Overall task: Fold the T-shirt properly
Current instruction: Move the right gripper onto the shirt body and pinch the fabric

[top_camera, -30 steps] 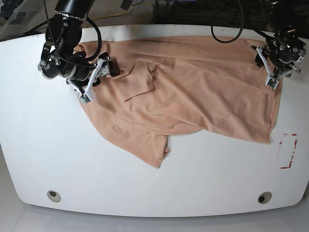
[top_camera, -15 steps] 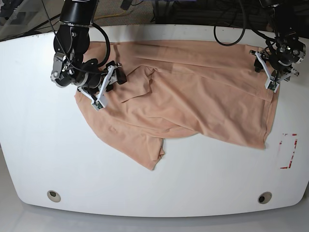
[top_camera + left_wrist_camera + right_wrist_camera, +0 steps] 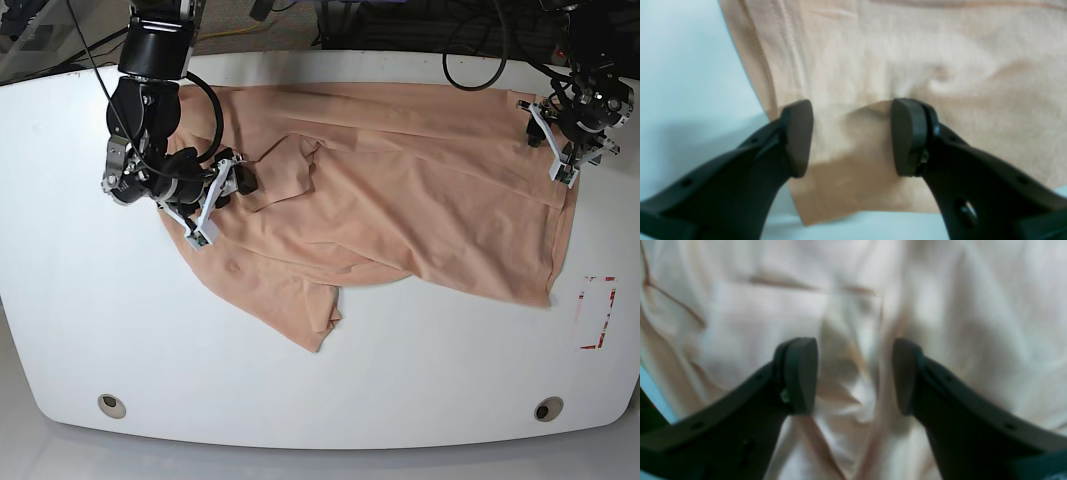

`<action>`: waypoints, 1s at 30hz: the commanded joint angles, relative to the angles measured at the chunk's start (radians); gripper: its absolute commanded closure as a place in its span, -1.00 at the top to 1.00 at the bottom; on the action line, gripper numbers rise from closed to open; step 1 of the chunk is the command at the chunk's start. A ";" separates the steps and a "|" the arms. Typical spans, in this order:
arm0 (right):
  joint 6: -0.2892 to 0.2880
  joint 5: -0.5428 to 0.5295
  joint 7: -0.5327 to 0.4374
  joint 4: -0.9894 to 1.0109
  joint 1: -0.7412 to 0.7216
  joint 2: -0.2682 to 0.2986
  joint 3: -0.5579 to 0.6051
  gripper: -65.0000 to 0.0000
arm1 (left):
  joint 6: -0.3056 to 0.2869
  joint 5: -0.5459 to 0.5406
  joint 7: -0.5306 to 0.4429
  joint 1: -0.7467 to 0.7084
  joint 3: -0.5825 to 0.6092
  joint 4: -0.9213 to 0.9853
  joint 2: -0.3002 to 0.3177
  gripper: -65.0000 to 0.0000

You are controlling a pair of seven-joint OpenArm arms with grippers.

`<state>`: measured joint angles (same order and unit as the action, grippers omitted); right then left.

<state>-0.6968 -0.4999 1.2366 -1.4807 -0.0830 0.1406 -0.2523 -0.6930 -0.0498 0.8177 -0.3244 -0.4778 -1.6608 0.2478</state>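
A peach T-shirt (image 3: 400, 190) lies rumpled across the far half of a white table (image 3: 330, 390), its long axis running side to side, with one loose flap trailing toward the table's near edge. At the shirt's right-hand edge in the base view, the left gripper (image 3: 851, 136) has its jaws apart above the hem, the cloth lying below the pads, not yet pinched. At the shirt's opposite end, the right gripper (image 3: 853, 375) hangs over bunched folds with jaws also apart, holding nothing I can make out; each arm is nearest its own end.
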 commanded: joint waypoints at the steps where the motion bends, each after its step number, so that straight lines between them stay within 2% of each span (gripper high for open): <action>1: -0.001 -0.016 -0.033 -0.001 -0.022 0.009 0.001 0.03 | -0.005 0.032 0.047 -0.012 0.000 0.000 0.008 0.06; 7: -0.001 -0.024 -0.033 -0.002 -0.021 0.007 0.003 0.00 | -0.005 0.032 0.047 -0.012 0.000 0.000 0.008 0.06; 13: -0.001 -0.016 -0.048 0.005 -0.021 0.006 0.003 -0.35 | -0.005 0.032 0.047 -0.012 0.000 0.000 0.008 0.06; 20: -0.001 -0.015 -0.102 0.005 -0.019 0.012 0.064 -0.41 | -0.005 0.032 0.047 -0.012 0.000 0.000 0.008 0.06; 22: -0.001 -0.015 -0.111 0.005 -0.019 0.012 0.078 -0.61 | -0.005 0.032 0.047 -0.012 0.000 0.000 0.008 0.06; 24: -0.001 -0.013 -0.114 0.005 -0.019 0.012 0.089 -0.93 | -0.005 0.032 0.047 -0.012 0.000 0.000 0.008 0.06; 25: -0.001 -0.013 -0.119 0.005 -0.019 0.012 0.089 -1.00 | -0.005 0.032 0.047 -0.012 0.000 0.000 0.008 0.06; 30: -0.001 -0.013 -0.133 0.005 -0.024 0.014 0.095 -1.00 | -0.005 0.032 0.047 -0.012 0.000 0.000 0.008 0.06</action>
<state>-0.6964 -0.4969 1.1255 -1.4593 -0.0845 0.1459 -0.1562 -0.6930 -0.0513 0.8177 -0.3244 -0.4778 -1.6608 0.2478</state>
